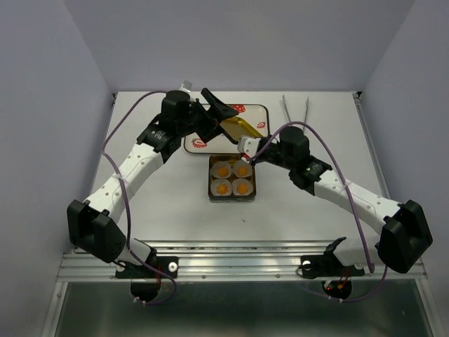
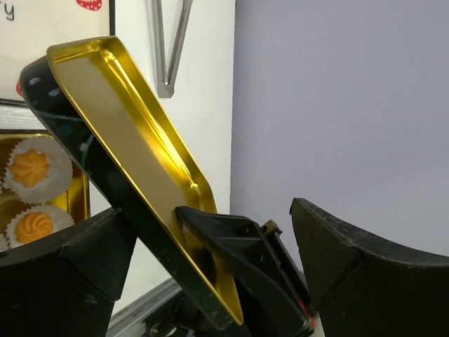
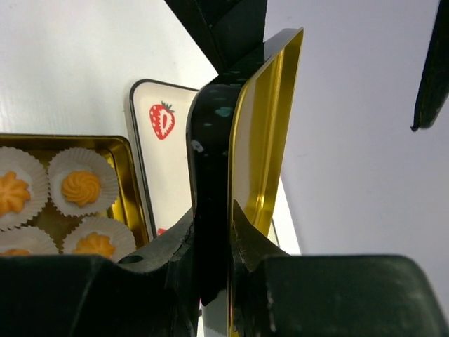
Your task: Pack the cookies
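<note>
Several orange-yellow cookies (image 1: 232,178) sit in white paper cups inside the square gold tin (image 1: 211,191) at the table's middle. In the right wrist view the cookies (image 3: 81,187) lie at lower left. The tin's lid (image 1: 242,128), black outside and gold inside, hangs tilted above the tin's far edge. My right gripper (image 1: 247,149) is shut on the lid's edge (image 3: 214,210). My left gripper (image 1: 223,112) stands open around the lid (image 2: 133,147), its fingers (image 2: 344,253) apart from it.
A white tray with printed red strawberries (image 1: 256,112) lies flat behind the tin. Metal tongs (image 1: 295,109) rest at the back right. A lilac wall rises behind the table. The table's metal front rail (image 1: 238,256) runs between the arm bases.
</note>
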### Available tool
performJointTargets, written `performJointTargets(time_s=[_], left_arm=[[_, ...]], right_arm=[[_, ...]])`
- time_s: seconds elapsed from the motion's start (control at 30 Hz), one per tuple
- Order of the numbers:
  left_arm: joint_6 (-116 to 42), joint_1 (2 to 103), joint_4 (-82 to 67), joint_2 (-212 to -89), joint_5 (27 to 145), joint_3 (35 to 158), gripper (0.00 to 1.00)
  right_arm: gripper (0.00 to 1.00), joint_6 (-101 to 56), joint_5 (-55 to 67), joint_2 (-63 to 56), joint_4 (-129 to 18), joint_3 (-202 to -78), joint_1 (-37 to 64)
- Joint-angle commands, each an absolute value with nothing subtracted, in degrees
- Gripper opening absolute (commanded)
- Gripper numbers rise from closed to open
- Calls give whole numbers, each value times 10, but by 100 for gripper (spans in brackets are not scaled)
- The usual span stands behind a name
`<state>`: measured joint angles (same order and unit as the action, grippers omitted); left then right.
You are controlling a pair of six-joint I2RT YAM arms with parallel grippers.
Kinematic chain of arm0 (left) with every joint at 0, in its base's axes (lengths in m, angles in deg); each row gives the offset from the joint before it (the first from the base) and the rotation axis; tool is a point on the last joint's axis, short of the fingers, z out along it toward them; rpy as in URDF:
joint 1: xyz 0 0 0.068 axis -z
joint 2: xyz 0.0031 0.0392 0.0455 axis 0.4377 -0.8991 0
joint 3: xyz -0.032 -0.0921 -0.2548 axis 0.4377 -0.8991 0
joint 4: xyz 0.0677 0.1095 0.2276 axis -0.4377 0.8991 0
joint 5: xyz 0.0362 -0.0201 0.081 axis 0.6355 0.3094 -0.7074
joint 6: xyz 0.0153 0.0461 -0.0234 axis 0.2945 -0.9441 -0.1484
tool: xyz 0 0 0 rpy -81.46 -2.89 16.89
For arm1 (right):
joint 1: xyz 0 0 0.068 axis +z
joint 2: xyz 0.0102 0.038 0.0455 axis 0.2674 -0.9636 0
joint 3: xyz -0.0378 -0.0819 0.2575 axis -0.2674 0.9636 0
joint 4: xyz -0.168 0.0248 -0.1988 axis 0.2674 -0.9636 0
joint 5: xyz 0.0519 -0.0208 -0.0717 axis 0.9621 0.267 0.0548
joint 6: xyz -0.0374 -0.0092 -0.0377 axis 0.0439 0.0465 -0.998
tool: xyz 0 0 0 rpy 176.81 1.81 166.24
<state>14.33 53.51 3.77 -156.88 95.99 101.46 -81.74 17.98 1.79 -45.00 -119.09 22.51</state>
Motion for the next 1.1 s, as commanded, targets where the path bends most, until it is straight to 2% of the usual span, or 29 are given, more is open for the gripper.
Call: performJointTargets(time_s=[0.0,0.3,0.5,0.6,0.67,0.8,0.83,0.93,1.07], left_arm=[[56,537,-8,-1512,965,1003,99],[-16,539,-24,-1436,950,975,99],[-41,539,-53,-1405,951,948,99],[-59,539,-75,-1381,940,934,99],[-70,538,-74,-1377,917,927,99],[-97,528,-69,-1379,910,915,99],[-101,522,-72,-1381,912,911,99],[-114,492,-86,-1384,933,887,99],[-128,457,-116,-1388,959,853,99]], right_arm=[[1,-724,194,25,-414,-1225,213],[1,-568,246,5,-413,-1265,177],[1,-456,206,-4,-405,-1293,172],[1,-320,171,-20,-405,-1325,145],[1,-210,193,-36,-412,-1342,119],[1,-9,321,-72,-412,-1373,32],[1,23,394,-83,-410,-1380,5],[1,145,503,-121,-395,-1378,-15],[1,217,518,-123,-353,-1357,-22]])
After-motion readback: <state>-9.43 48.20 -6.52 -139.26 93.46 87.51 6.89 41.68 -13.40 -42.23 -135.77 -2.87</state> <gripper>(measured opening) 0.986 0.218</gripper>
